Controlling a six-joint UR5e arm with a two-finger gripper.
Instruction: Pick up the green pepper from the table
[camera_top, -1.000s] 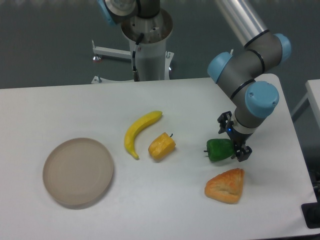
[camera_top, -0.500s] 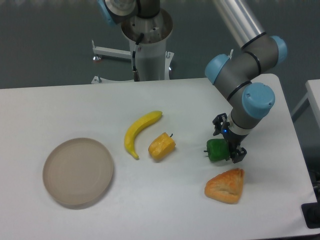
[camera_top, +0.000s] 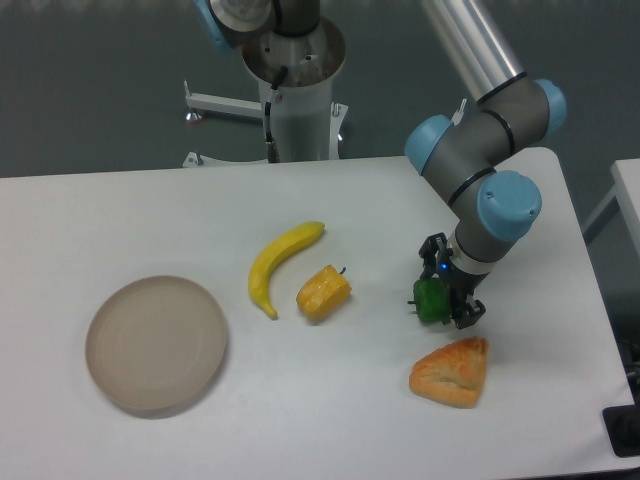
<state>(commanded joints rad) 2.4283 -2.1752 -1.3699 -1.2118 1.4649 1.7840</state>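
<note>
The green pepper (camera_top: 430, 299) lies on the white table (camera_top: 330, 410), right of centre, with its right part hidden under the wrist. My gripper (camera_top: 449, 284) is down over it. One dark finger (camera_top: 431, 248) shows behind the pepper and the other finger (camera_top: 468, 316) in front of it. The jaws look open, straddling the pepper, with no clear squeeze on it. The pepper rests on the tabletop.
A pastry (camera_top: 451, 371) lies just in front of the gripper. A yellow-orange pepper (camera_top: 323, 292) and a banana (camera_top: 279, 264) sit to the left of the green pepper. A round beige plate (camera_top: 156, 343) is at the far left. The arm's base (camera_top: 296, 80) stands behind the table.
The gripper has slid left across the pepper, covering more of its right side. The pepper itself has stayed in place on the table.
</note>
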